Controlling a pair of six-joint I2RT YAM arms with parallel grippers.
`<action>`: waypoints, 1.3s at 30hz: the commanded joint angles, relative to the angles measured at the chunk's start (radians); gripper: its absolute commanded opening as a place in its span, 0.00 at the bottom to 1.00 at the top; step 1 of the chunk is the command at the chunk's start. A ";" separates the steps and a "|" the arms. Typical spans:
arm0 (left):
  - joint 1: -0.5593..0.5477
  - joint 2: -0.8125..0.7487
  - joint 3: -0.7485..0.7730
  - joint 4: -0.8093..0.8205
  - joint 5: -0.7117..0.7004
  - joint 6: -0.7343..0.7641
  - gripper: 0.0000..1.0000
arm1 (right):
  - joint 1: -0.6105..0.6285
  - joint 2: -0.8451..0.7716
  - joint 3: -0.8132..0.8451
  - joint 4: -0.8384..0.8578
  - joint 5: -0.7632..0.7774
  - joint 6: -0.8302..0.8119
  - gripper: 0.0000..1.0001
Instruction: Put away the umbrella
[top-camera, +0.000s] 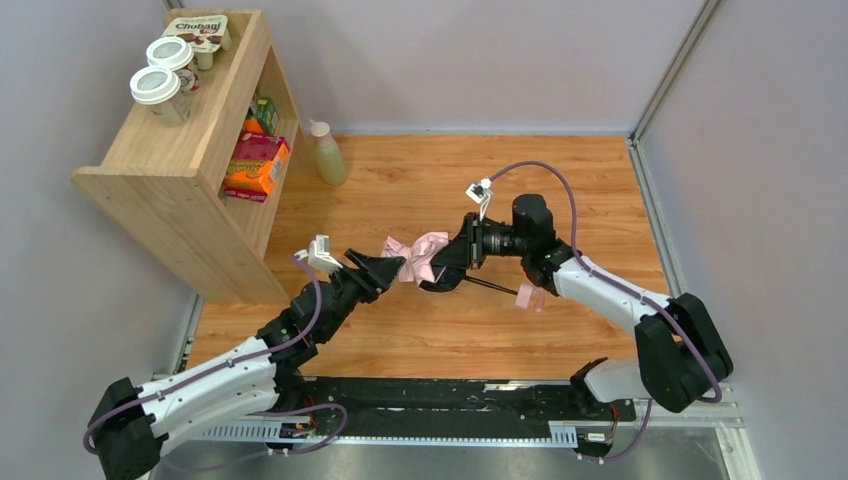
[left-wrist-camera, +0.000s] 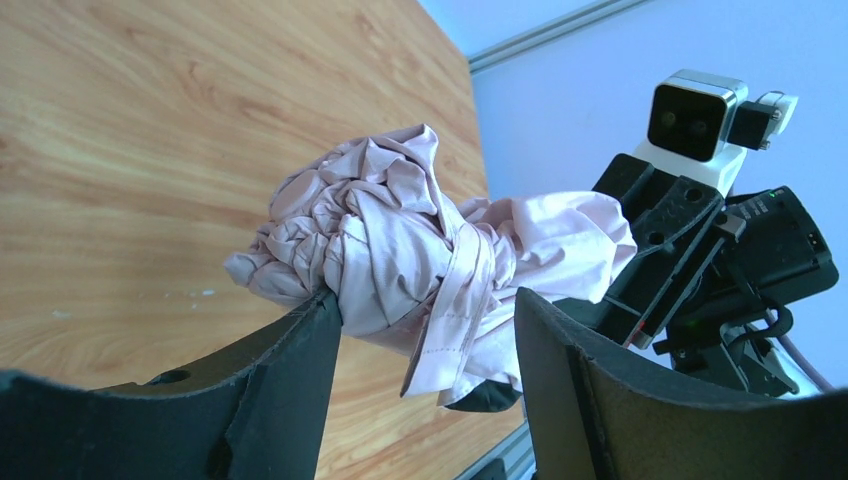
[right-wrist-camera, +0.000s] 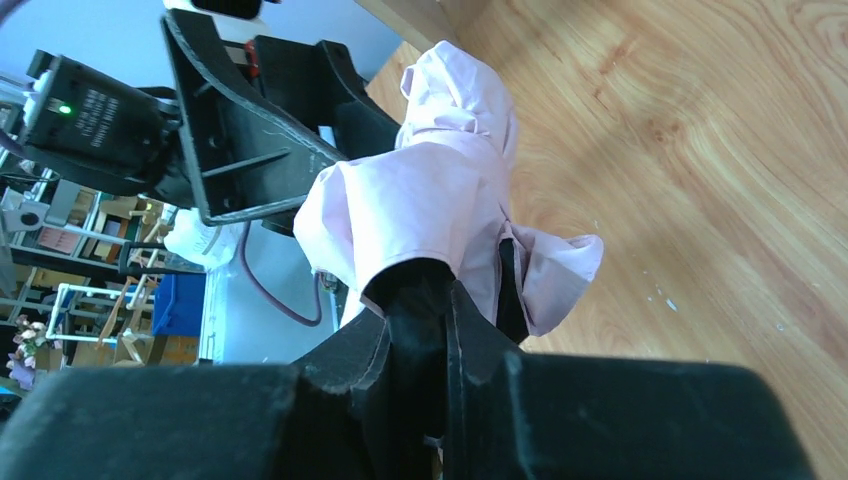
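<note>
The umbrella (top-camera: 418, 255) is a crumpled pale pink bundle held above the wooden table (top-camera: 420, 180). Its thin black shaft (top-camera: 490, 285) runs right to a small pink handle (top-camera: 530, 297). My right gripper (right-wrist-camera: 450, 282) is shut on the umbrella (right-wrist-camera: 440, 190), with fabric draped over its tips. My left gripper (left-wrist-camera: 425, 305) stands open, its jaws on either side of the bunched canopy (left-wrist-camera: 400, 250). Its left finger (left-wrist-camera: 300, 360) touches the cloth. In the top view the left gripper (top-camera: 385, 270) meets the bundle from the left and the right gripper (top-camera: 450, 262) from the right.
A wooden shelf unit (top-camera: 190, 190) stands at the far left, with lidded cups (top-camera: 160, 85) on top and boxes (top-camera: 255, 165) inside. A pale green bottle (top-camera: 328, 155) stands beside it. Grey walls close the back and right; a black rail (top-camera: 440, 400) runs along the near edge.
</note>
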 joint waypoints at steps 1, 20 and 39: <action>-0.004 0.043 -0.032 0.366 0.080 0.079 0.70 | 0.034 -0.077 0.018 0.144 -0.093 0.111 0.00; -0.007 -0.005 -0.044 0.382 0.218 -0.039 0.72 | 0.034 -0.238 -0.008 0.134 -0.049 0.190 0.00; -0.007 -0.302 -0.087 0.135 0.113 -0.103 0.75 | 0.034 -0.294 0.075 -0.027 0.045 0.168 0.00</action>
